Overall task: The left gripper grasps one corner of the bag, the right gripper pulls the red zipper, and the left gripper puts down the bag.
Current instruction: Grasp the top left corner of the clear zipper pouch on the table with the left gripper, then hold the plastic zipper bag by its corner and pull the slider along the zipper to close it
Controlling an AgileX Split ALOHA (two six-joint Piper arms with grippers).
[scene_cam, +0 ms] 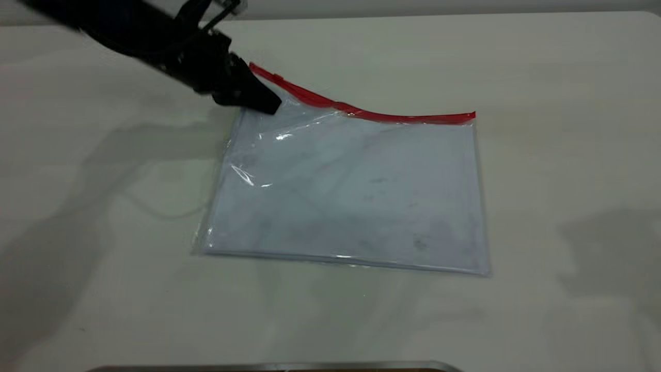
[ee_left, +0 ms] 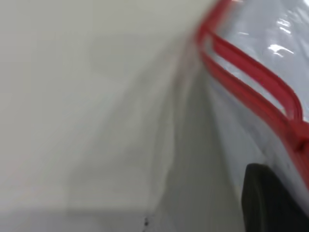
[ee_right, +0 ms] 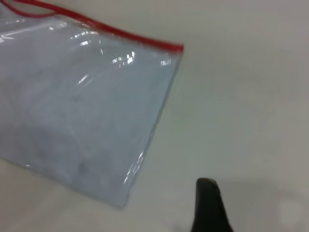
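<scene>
The bag (scene_cam: pixel 351 196) is a clear pouch with smudged white sheets inside, lying on the white table (scene_cam: pixel 542 77). The red zipper (scene_cam: pixel 382 114) runs along its far edge. My left gripper (scene_cam: pixel 263 103) is shut on the corner of the bag (scene_cam: pixel 254 68) at the far left and holds it raised off the table, so the red strip slopes up towards it. In the left wrist view the red zipper (ee_left: pixel 251 82) shows as two parted strips next to one black finger (ee_left: pixel 270 203). The right gripper is outside the exterior view. The right wrist view shows one of its fingers (ee_right: pixel 208 208) over bare table, apart from the bag (ee_right: pixel 82 116).
A metal edge (scene_cam: pixel 279 366) runs along the table's near side. A dark shadow (scene_cam: pixel 609 248) lies on the table to the right of the bag.
</scene>
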